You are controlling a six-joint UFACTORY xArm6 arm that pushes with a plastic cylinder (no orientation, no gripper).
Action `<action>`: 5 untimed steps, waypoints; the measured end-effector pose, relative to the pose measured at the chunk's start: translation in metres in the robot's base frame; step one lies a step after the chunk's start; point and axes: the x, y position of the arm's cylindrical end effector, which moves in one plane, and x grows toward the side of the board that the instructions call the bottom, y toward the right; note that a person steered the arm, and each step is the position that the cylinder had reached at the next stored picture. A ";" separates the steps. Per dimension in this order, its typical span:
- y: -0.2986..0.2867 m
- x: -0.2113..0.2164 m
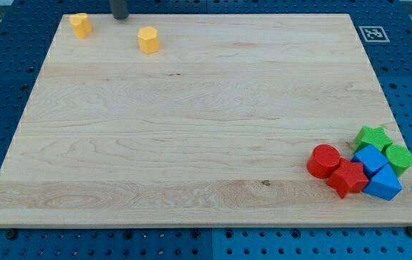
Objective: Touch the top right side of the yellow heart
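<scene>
The yellow heart (81, 24) lies near the board's top left corner. A yellow hexagonal block (148, 39) lies to its right, a little lower. My tip (120, 18) comes down at the board's top edge between the two yellow blocks. It is to the right of the heart and slightly above its level, with a clear gap, and touches neither block. Only the rod's lower end shows; the rest is cut off by the view's top.
A tight cluster sits at the bottom right: a red cylinder (324, 160), a red star (347, 178), a blue cube (370, 159), a blue triangle (384, 183), a green star (373, 137) and a green round block (398, 157). A black-and-white marker tag (373, 33) is at the top right corner.
</scene>
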 end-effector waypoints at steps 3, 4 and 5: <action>-0.099 0.028; -0.098 0.033; -0.096 0.016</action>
